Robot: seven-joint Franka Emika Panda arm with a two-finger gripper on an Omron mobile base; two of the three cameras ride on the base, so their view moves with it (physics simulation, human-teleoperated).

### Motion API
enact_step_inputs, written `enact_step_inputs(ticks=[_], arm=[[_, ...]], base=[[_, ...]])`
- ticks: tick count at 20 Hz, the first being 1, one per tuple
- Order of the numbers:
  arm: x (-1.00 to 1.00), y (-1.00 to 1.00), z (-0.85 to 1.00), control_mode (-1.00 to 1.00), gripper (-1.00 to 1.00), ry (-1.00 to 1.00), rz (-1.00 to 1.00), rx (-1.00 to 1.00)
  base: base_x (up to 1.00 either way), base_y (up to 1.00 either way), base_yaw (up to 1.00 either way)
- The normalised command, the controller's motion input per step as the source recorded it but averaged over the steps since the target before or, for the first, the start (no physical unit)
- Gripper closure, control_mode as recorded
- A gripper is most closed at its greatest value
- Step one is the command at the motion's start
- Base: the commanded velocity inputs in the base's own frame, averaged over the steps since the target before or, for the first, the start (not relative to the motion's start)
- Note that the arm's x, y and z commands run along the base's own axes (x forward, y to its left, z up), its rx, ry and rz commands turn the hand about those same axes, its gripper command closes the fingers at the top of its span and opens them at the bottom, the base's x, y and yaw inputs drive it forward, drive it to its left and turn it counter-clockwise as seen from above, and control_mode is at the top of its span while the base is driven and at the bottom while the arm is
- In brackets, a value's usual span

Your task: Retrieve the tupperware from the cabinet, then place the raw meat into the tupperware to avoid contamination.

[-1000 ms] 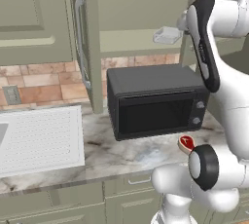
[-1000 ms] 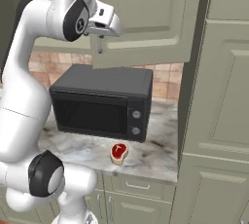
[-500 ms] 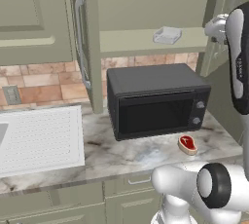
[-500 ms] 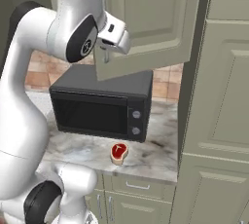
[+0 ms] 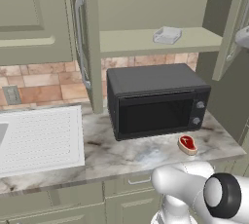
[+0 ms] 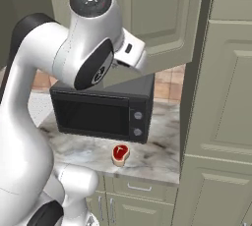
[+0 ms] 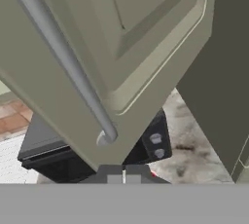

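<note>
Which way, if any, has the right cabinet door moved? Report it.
Yes. The right cabinet door has swung further open, out over the microwave.

the gripper [image 7: 124,177] fingers are mostly cut off at the bottom edge, so their gap cannot be told. the microwave [image 7: 53,152] sits partly hidden behind the cabinet [image 7: 121,47] door.

I see both sage-green panelled cabinet doors [image 5: 87,43] swung wide, leaving the shelf front open to the small translucent tupperware [image 5: 167,35]; the right door's silver bar handle [image 7: 63,57] crowds my hand view.
</note>
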Motion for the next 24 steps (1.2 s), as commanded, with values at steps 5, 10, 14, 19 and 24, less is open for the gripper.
enact_step_inputs(ticks=[5,10,14,19,24], arm=[[-0.26,0.03,-0.03,-1.00,-1.00,0.00,-0.01,0.00],[-0.32,0.38,0.01,-1.00,-1.00,0.00,-0.02,-0.01],[-0.17,0.35,0.03,-1.00,-1.00,0.03,0.00,-0.06],[0.07,0.63,0.05,-1.00,-1.00,0.15,0.00,-0.13],[0.20,0.62,0.00,-1.00,-1.00,0.18,0.02,-0.23]], base=[[0.00,0.00,0.00],[0.00,0.00,0.00],[0.00,0.00,0.00],[0.00,0.00,0.00],[0.00,0.00,0.00]])
